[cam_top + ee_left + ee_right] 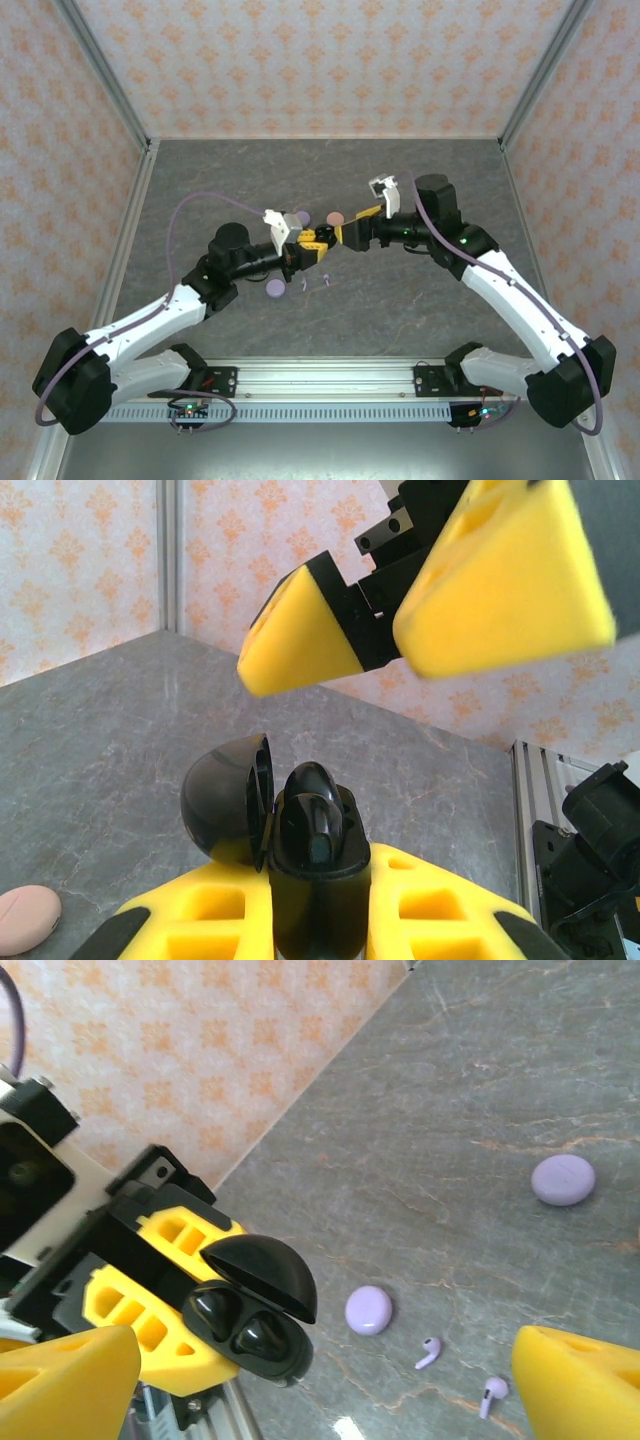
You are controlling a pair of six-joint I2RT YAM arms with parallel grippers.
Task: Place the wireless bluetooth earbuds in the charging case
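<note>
Two grippers: meeting above the middle of the table (420, 180), fingertips close to each other
Left gripper (315, 920): clenched on the body of the black charging case (312, 880), which sits upright between its yellow fingers (205, 915), lifted off the table
Lid (225, 800): hinged back and open, on the left in the left wrist view
Black earbuds (245, 1325): two glossy shapes lie in the case's wells; from the left wrist view one looks to stand a little proud, though I cannot tell whether it is fully seated
Right gripper (385, 645): spread wide and empty, poised just above the open case, touching nothing
Lavender earbuds (429, 1352): two lie loose on the table, near each other, just beside a closed lavender case (368, 1310)
Other cases: a second lavender one (562, 1180) well apart; a pink one (25, 920) on the table
Step in hand: probably the end of filling the black case
Next move: likely a light press to seat the proud bud, then folding the lid down; it calls for a steady hold by the left gripper; the lavender pair is not yet placed
</note>
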